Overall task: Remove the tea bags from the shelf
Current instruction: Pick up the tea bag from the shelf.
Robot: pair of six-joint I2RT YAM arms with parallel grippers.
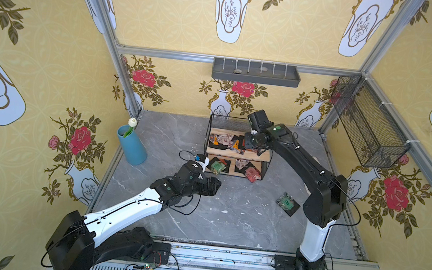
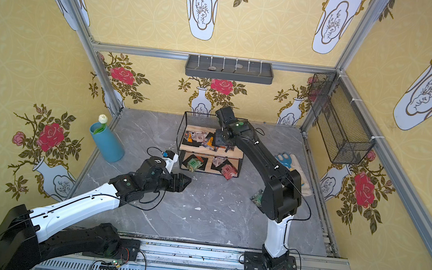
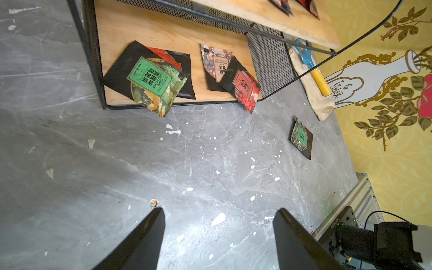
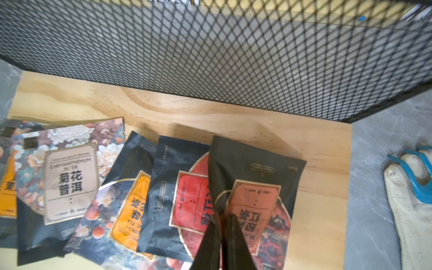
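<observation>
The shelf (image 1: 224, 122) (image 2: 200, 120) stands at the back of the table, with tea bags on both wooden boards. Several tea bags (image 1: 225, 142) overlap on the top board. On the lower board lie a green-labelled one (image 3: 154, 77) and a red one (image 3: 247, 88), both overhanging the front edge. Another green tea bag (image 1: 287, 203) lies on the table. My right gripper (image 4: 223, 216) (image 1: 249, 145) is over the top board, shut on the edge of a red-labelled tea bag (image 4: 254, 177), which stands tilted up. My left gripper (image 3: 219, 210) (image 1: 216, 187) hangs open above the table in front of the lower board, holding nothing.
A blue vase (image 1: 132, 145) with a white flower stands at the table's left. A work glove with a blue-and-yellow tool (image 2: 289, 160) (image 4: 411, 198) lies right of the shelf. A grey tray (image 1: 255, 72) hangs on the back wall and a wire-mesh basket (image 1: 368, 122) on the right wall.
</observation>
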